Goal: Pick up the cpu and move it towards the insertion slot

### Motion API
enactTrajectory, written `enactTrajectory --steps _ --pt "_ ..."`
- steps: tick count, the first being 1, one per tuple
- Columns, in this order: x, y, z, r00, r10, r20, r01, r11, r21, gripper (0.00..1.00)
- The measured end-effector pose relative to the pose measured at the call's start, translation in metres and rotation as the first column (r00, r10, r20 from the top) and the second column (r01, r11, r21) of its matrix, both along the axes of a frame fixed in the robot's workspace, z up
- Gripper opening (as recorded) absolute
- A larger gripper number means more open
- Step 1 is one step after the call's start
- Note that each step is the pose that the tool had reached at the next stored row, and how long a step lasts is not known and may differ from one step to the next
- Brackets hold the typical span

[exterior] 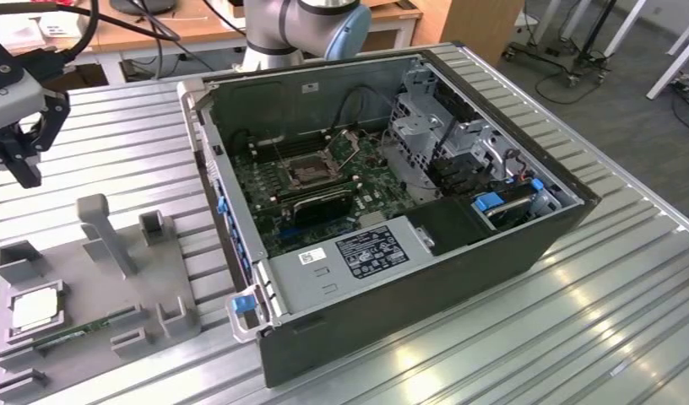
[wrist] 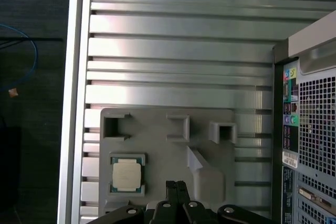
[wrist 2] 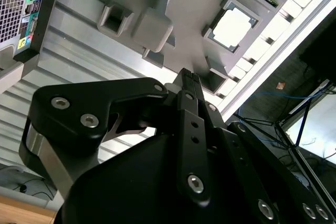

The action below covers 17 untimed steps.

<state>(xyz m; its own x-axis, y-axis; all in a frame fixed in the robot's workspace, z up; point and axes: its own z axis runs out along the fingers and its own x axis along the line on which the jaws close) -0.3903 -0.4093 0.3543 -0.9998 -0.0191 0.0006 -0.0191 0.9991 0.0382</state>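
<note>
The cpu (exterior: 35, 310) lies flat in a square recess of the grey tray (exterior: 97, 291). Above that tray hangs the gripper (wrist: 176, 186), closed on nothing. Beyond the tray, inside the open computer case (exterior: 469, 283), sits the insertion slot (exterior: 313, 173)

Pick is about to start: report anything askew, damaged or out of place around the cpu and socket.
Nothing stands out. The cpu lies flat and square in its recess of the grey holder; the insertion slot in the open case looks unblocked; the gripper holds nothing.
</note>
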Motion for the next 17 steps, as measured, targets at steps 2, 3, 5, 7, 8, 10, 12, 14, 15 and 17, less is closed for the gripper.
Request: enactTrajectory --steps 2,3,5,7,8,10,12,14,15,17 --pt "0.0 0.0 -0.0021 1.0 0.0 0.0002 0.0 1.0 0.0001 0.11" --pt "0.0 0.0 -0.0031 1.0 0.0 0.0002 0.0 1.0 0.0001 0.11" --pt "-0.0002 -0.0001 -0.005 1.0 0.0 0.0 0.0 1.0 0.0 0.11" --pt "-0.0009 0.0 -0.0073 1.0 0.0 0.0001 0.0 1.0 0.0 0.11" --pt "-0.0012 0.0 -0.0085 1.0 0.0 0.0001 0.0 1.0 0.0 0.11" --pt "-0.0022 0.0 -0.0111 1.0 0.0 0.0001 0.0 1.0 0.0 0.11" --pt "-0.0033 0.0 -0.0136 1.0 0.0 0.0001 0.0 1.0 0.0001 0.11" --pt "-0.0047 0.0 -0.0154 1.0 0.0 0.0 0.0 1.0 0.0 0.11" --pt "-0.0056 0.0 -0.0161 1.0 0.0 0.0 0.0 1.0 0.0 0.11" --pt "-0.0077 0.0 -0.0174 1.0 0.0 0.0001 0.0 1.0 0.0 0.11"
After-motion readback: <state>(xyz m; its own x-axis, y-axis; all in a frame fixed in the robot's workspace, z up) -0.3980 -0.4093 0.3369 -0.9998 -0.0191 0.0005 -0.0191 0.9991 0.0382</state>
